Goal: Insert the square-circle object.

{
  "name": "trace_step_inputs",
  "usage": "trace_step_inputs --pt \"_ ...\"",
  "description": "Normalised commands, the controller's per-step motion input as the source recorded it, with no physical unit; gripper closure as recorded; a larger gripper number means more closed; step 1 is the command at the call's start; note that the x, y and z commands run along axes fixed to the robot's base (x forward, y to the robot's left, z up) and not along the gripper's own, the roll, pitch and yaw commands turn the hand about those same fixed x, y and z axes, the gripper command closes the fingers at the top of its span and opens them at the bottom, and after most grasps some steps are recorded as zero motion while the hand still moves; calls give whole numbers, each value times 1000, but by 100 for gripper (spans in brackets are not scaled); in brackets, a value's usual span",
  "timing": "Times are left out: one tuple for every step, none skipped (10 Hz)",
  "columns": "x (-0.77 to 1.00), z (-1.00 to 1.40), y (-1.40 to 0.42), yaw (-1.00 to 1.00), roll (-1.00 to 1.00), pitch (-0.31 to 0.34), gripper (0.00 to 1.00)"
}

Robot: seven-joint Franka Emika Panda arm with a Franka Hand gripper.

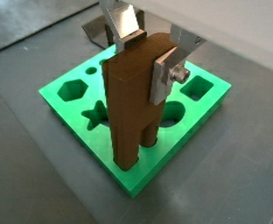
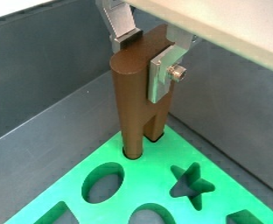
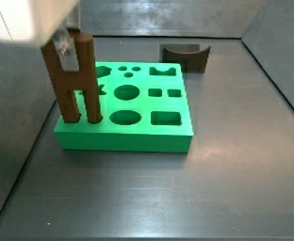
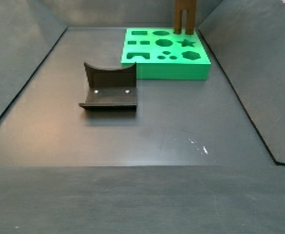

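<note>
The square-circle object point(image 1: 133, 96) is a tall brown piece with one round leg and one square leg. My gripper point(image 1: 149, 59) is shut on its top, with a silver finger on each side; this also shows in a wrist view point(image 2: 145, 59). The piece point(image 2: 136, 96) stands upright with its feet down at the holes in one corner of the green board point(image 2: 127, 188). How deep the feet sit I cannot tell. In a side view the piece point(image 3: 72, 85) is at the board's point(image 3: 124, 136) near left corner, under the gripper point(image 3: 67, 41). In a side view point(image 4: 184, 16) only its lower part shows.
The green board point(image 1: 80, 92) has several shaped holes, among them a star point(image 2: 192, 184) and an oval point(image 2: 101, 184). The dark fixture point(image 3: 184, 56) stands on the grey floor away from the board, also in a side view point(image 4: 109, 87). Grey walls enclose the floor.
</note>
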Motion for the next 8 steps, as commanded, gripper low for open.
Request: trace_step_inputs --pt "0 -223 0 -220 -164 -114 100" --pt "0 -397 0 -226 -239 -227 100" --pt "0 -497 0 -169 -209 -231 100" --pt "-111 -543 3 0 -134 -307 100" --pt "-63 -483 -43 17 41 -240 100" --pt "0 -383 -186 29 359 -20 100" --pt "9 -386 -140 60 360 0 100" --pt "3 -337 -157 146 354 -13 100"
